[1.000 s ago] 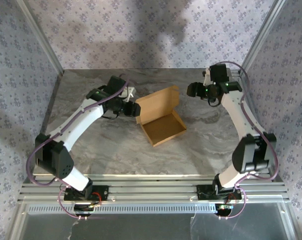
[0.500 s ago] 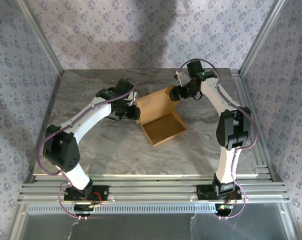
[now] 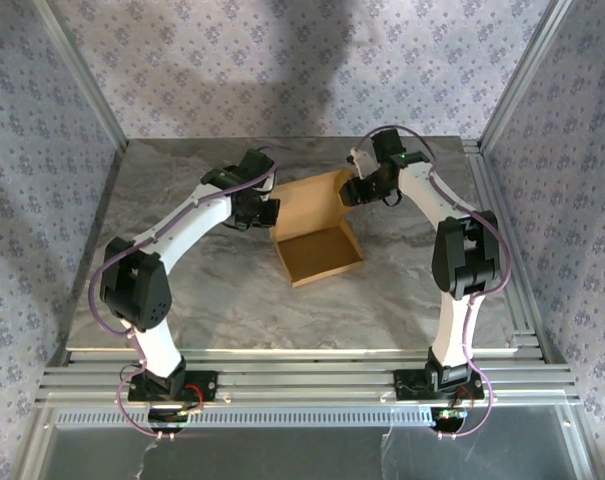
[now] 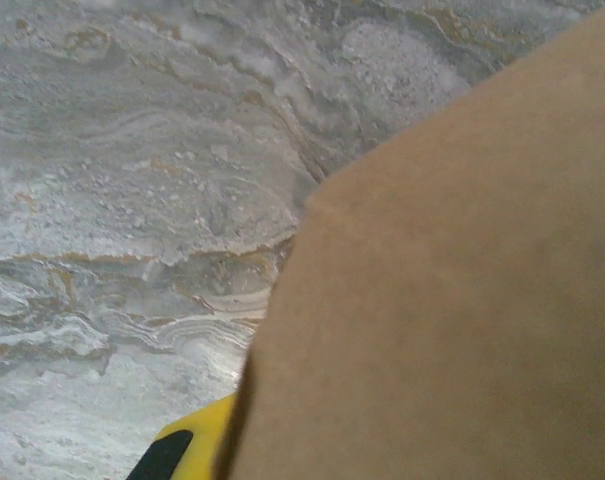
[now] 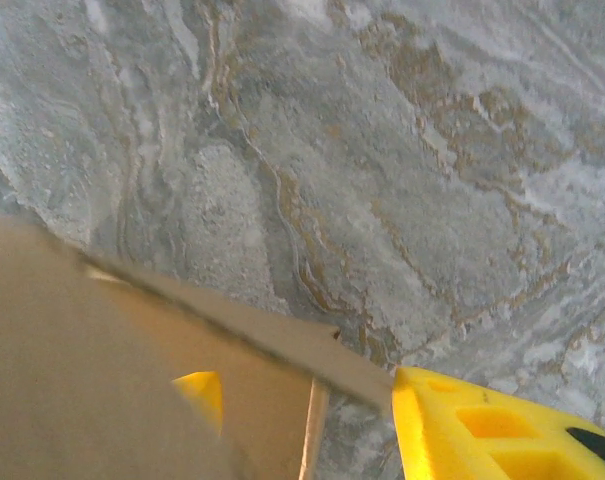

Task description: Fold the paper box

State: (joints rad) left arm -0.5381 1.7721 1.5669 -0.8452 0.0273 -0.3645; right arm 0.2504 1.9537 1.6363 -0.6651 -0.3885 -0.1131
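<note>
The paper box (image 3: 320, 252) is a shallow tan tray in the middle of the table, its lid panel (image 3: 312, 198) raised at the back. At the box's left rear corner my left gripper (image 3: 270, 213) is shut on the cardboard. In the left wrist view the cardboard (image 4: 452, 300) covers the right side of the frame and hides all but one yellow finger (image 4: 177, 452). My right gripper (image 3: 349, 192) is at the lid's right edge. Its jaws stand apart, open, with the thin lid edge (image 5: 242, 320) running between the yellow fingers (image 5: 482, 430).
The box sits on a grey marble tabletop (image 3: 182, 300). Patterned walls and slanted aluminium posts (image 3: 82, 80) close in the sides and back. An aluminium rail (image 3: 312, 380) with both arm bases runs along the near edge.
The right arm swung in from the back right to the lid's edge and its jaws narrowed. The left gripper closed on the box's left corner. The box shifted slightly left.
</note>
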